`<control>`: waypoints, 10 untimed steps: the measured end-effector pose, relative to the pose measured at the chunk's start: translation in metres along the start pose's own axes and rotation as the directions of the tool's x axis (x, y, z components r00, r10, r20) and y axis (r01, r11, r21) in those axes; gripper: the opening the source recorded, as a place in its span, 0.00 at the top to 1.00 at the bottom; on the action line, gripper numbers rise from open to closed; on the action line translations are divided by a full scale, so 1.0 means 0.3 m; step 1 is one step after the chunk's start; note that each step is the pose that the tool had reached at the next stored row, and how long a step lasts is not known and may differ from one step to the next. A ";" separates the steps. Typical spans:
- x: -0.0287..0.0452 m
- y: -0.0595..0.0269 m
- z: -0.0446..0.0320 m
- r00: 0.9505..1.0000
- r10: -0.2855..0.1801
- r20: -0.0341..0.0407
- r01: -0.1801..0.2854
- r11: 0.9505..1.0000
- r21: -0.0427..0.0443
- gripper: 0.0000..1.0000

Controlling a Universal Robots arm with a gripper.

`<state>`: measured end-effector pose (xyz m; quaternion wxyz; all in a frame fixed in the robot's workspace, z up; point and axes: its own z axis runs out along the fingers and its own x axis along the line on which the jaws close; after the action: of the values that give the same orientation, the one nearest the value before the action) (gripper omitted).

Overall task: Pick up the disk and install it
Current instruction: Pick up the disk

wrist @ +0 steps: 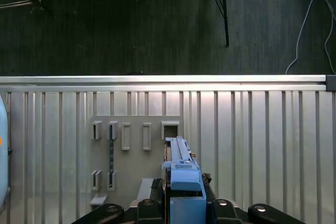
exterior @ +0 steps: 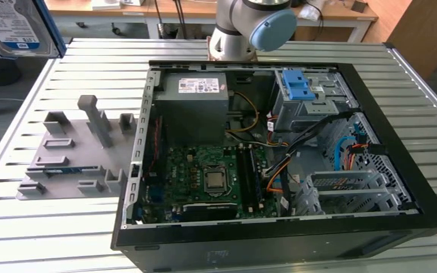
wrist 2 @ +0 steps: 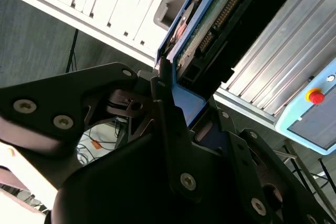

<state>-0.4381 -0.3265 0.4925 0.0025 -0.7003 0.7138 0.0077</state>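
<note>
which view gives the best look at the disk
The exterior view: the disk shows its labelled face and a blue rail, though the frame's corner crops it. In the second wrist view the disk shows its circuit-board side obliquely; in the first wrist view the disk appears edge-on.

The disk (exterior: 13, 25) is cut off by the exterior view's upper left corner.
</note>
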 end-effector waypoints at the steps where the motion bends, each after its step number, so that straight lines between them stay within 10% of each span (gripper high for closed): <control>1: 0.000 0.000 0.000 1.000 0.000 0.000 0.000 1.000 0.000 0.64; 10: 0.041 -0.001 -0.001 1.000 0.000 0.000 0.000 1.000 0.000 0.64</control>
<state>-0.4381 -0.3389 0.4926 0.0026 -0.7004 0.7137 0.0079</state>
